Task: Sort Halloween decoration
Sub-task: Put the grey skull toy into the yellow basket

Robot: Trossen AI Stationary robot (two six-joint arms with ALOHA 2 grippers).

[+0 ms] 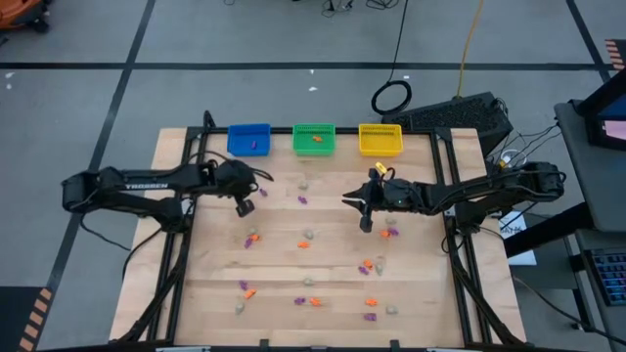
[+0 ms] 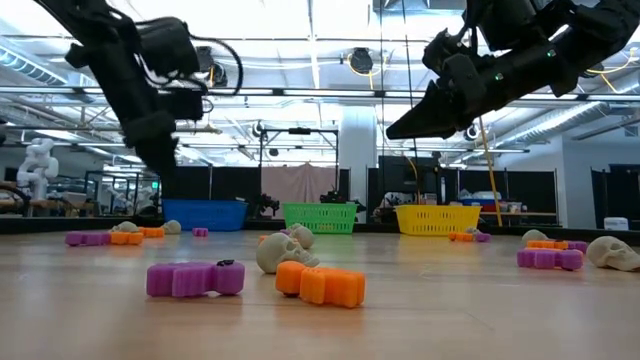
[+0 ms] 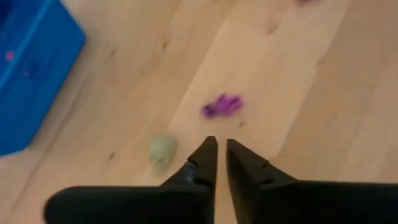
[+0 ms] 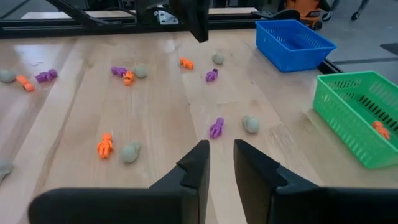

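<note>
Wood table [image 1: 421, 293]: purple, orange and pale trinkets lie scattered across it, in front of the green bin [image 1: 314, 139] and out to both sides.
Left gripper [image 1: 243, 207]: hangs above the table, left of the green bin and in front of the blue bin [image 1: 248, 139]. It grips nothing. Its wrist view shows a purple trinket [image 3: 222, 106] just ahead and a pale skull [image 3: 163, 151] closer, off to one side.
Middle trinket: a purple piece [image 1: 301, 198] lies in front of the green bin's left end, between the two grippers, with a pale skull [image 1: 304, 183] just behind it, towards the bin. It is perhaps the same purple one the left wrist sees, though the views do not settle that.
Right gripper [image 1: 366, 223]: hangs in front of the green bin's right end, jaws parted and empty, pointing left across the table.
Key relation: in the right wrist view the purple piece [image 4: 216, 127] sits almost dead ahead of the right gripper, well clear of the jaws. Its long axis runs roughly along the approach, so the jaws would likely close across its narrow width.
Nearer arm: about even.
Destination: probably the blue bin, which already holds purple.
</note>
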